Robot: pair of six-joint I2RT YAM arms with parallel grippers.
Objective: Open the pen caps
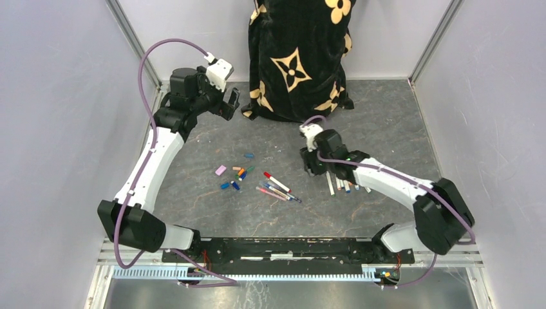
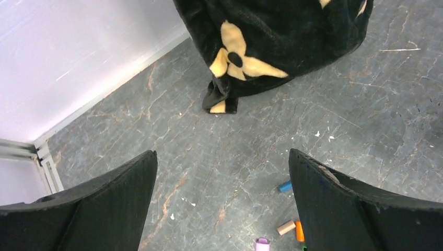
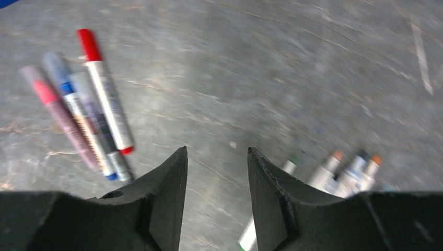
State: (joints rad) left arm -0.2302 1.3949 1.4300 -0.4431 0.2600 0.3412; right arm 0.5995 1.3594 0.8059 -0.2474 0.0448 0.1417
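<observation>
Several small pen caps in pink, blue, orange and green lie loose on the grey floor left of centre. Four capped pens lie side by side just right of them. A second bunch of white pens with bare tips lies under the right arm. My left gripper hangs high at the back left, far from the caps, open wide and empty; below it show a blue cap, a tan cap and a pink cap. My right gripper is low between both pen groups, open and empty.
A black bag with cream flower shapes stands at the back centre, close to the left gripper. White walls close in the left, back and right. In the blurred right wrist view, capped pens lie left and bare-tipped pens right.
</observation>
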